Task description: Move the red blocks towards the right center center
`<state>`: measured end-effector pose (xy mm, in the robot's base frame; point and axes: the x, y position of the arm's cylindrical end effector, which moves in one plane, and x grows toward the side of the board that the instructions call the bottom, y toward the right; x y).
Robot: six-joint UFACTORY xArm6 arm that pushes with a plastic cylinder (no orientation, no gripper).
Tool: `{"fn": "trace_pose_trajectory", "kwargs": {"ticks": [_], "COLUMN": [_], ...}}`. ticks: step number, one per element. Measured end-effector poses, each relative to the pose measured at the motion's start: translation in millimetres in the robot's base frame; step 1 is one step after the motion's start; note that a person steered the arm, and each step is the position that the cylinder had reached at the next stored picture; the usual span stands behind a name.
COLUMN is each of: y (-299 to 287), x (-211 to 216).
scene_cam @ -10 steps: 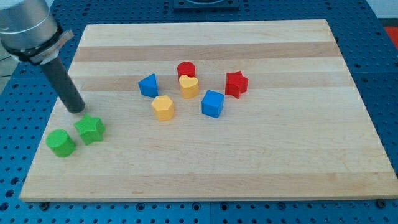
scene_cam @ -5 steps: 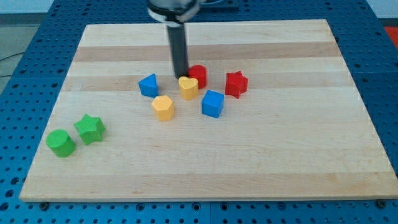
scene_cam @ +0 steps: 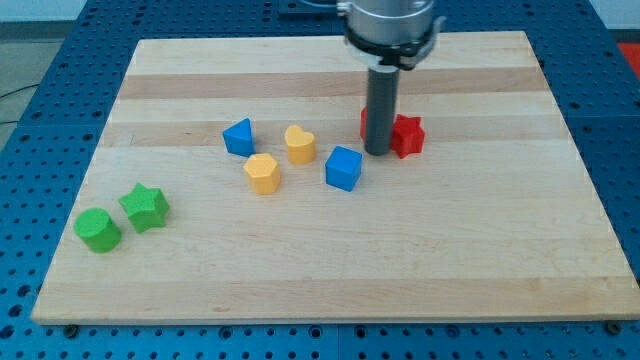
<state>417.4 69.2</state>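
Note:
My tip [scene_cam: 377, 152] rests on the board right of its middle. A red star block [scene_cam: 407, 136] lies just right of the tip, touching the rod. A second red block [scene_cam: 364, 121], a cylinder, is mostly hidden behind the rod; only its left edge shows. A blue cube [scene_cam: 343, 167] sits just left and below the tip.
A yellow heart block [scene_cam: 299, 143], a yellow hexagon block [scene_cam: 262, 172] and a blue triangular block [scene_cam: 239, 136] lie left of the middle. A green star [scene_cam: 145, 207] and a green cylinder [scene_cam: 98, 229] sit at the lower left. The wooden board [scene_cam: 480, 230] lies on a blue perforated table.
My tip swept from the left edge across to the right of centre. The red cylinder was pushed right from beside the yellow heart, and the red star shifted a little right.

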Motion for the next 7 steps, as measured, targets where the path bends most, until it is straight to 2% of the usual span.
{"fn": "trace_pose_trajectory", "kwargs": {"ticks": [2,3,4,5,6,7], "y": [39,6,22,67,78,28], "x": [-5,-9,-36,-34,-23,9]}}
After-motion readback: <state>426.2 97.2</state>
